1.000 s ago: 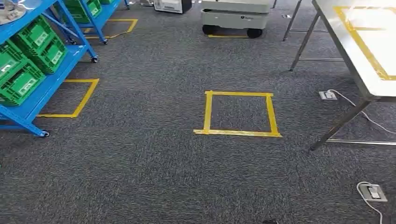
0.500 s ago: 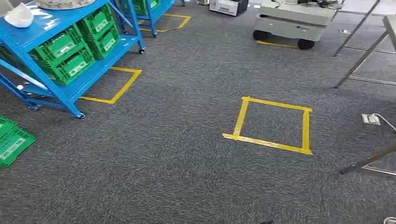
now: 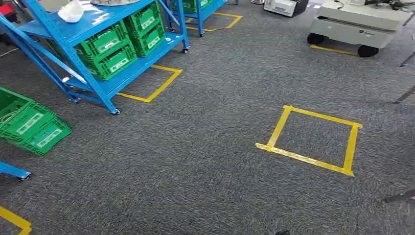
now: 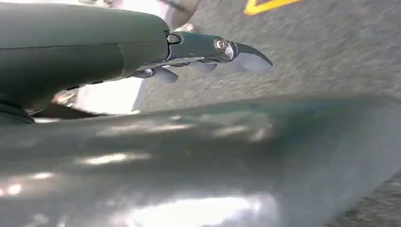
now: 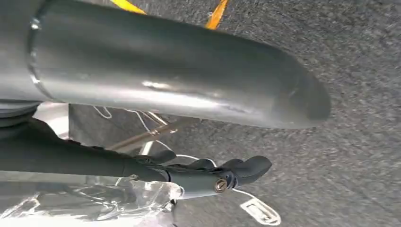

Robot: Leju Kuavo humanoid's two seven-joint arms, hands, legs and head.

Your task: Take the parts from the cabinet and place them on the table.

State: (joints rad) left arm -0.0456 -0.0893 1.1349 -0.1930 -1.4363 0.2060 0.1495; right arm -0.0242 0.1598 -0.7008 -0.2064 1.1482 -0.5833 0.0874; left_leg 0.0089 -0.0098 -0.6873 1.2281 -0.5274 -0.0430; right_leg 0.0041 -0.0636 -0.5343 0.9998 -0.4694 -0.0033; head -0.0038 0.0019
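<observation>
Parts, as far as I can judge, are up on the top shelf of the blue cabinet [image 3: 93, 23]. There's a white lump [image 3: 71, 11] there, and a grey round thing [image 3: 115, 2] next to it that the head view chops off at the edge. So they're ahead of me and well off to my left, which makes my left arm the nearer one. The cabinet's long side runs diagonally away from me, with green crates [image 3: 110, 46] stacked on the shelves under the top one.

Both arms hang by my sides. My left hand [image 4: 208, 52] has its fingers stretched out and a bit apart, with nothing in them. My right hand [image 5: 213, 172] looks stretched out too. But there's crinkly clear plastic [image 5: 118, 198] right beside it, and I honestly can't tell if I'm holding that or if it's just lying behind the hand.

Other stuff that's hard to read:
- I can't say what the white lump actually is.
- More crates [image 3: 29, 125] sit on the carpet at my far left, partly cut off.
- A yellow tape square [image 3: 303, 159] marks the floor to my right, well away from the cabinet.
</observation>
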